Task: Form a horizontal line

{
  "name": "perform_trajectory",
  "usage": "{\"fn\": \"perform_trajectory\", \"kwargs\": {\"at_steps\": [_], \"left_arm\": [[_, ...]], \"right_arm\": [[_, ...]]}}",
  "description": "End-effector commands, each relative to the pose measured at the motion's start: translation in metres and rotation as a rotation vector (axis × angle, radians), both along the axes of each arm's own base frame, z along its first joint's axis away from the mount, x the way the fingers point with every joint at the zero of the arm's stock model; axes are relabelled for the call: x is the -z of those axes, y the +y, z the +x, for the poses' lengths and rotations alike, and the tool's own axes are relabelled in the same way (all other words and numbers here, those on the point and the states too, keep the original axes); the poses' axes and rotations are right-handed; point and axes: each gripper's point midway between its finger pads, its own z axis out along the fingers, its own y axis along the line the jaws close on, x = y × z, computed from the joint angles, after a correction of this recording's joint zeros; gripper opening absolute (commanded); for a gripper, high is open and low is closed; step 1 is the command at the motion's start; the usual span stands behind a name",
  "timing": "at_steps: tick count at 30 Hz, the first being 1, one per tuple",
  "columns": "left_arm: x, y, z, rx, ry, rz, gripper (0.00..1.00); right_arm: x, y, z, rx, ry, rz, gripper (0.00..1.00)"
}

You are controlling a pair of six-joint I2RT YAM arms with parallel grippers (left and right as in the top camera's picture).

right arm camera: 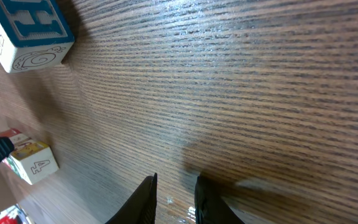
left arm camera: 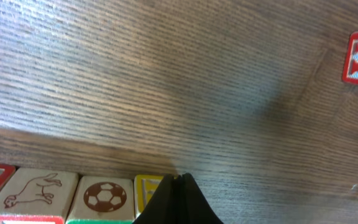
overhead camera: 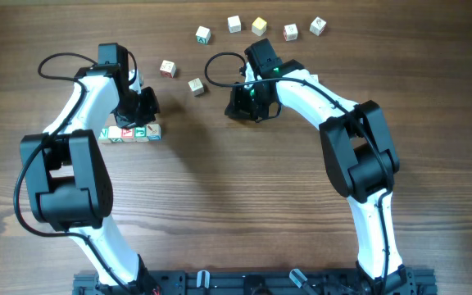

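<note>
Left of table centre, the short row of five white wooden letter cubes [overhead camera: 129,133] lies straight, cubes touching. My left gripper [left arm camera: 179,179] is pinched together and empty just beside it. My right gripper [right arm camera: 176,183] is slightly parted and empty. I judge the line done, with the loose white letter cubes [overhead camera: 196,85] unused.

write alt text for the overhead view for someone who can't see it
Two white robot arms reach over a wooden table: the left gripper is at a short row of letter cubes on the left, the right gripper is over bare wood near the middle. Seven loose letter cubes lie scattered along the far side.
</note>
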Motion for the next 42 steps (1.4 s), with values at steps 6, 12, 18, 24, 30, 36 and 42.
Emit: {"fn": "perform_trajectory", "kwargs": {"at_steps": [6, 12, 18, 24, 30, 36, 42], "left_arm": [[0.002, -0.001, -0.002, -0.015, 0.016, -0.019, 0.04], [0.002, -0.001, -0.004, -0.015, 0.024, -0.019, 0.04], [0.002, -0.001, -0.005, -0.015, 0.03, -0.019, 0.04], [0.002, -0.001, -0.006, -0.015, 0.031, -0.019, 0.04], [0.002, -0.001, -0.007, -0.015, 0.038, -0.02, 0.04], [0.002, 0.0, -0.006, -0.016, 0.034, -0.015, 0.04], [0.0, 0.003, 0.01, -0.055, -0.025, -0.006, 0.04]], "right_arm": [[0.059, -0.039, -0.012, 0.036, 0.047, -0.212, 0.23], [0.059, -0.039, -0.012, 0.036, 0.047, -0.212, 0.23], [0.059, -0.039, -0.012, 0.036, 0.047, -0.212, 0.23], [0.059, -0.039, -0.012, 0.035, 0.047, -0.212, 0.23], [0.059, -0.039, -0.012, 0.035, 0.047, -0.212, 0.23], [0.059, -0.039, -0.012, 0.035, 0.047, -0.212, 0.23], [0.059, -0.039, -0.012, 0.035, 0.047, -0.212, 0.23]]}}
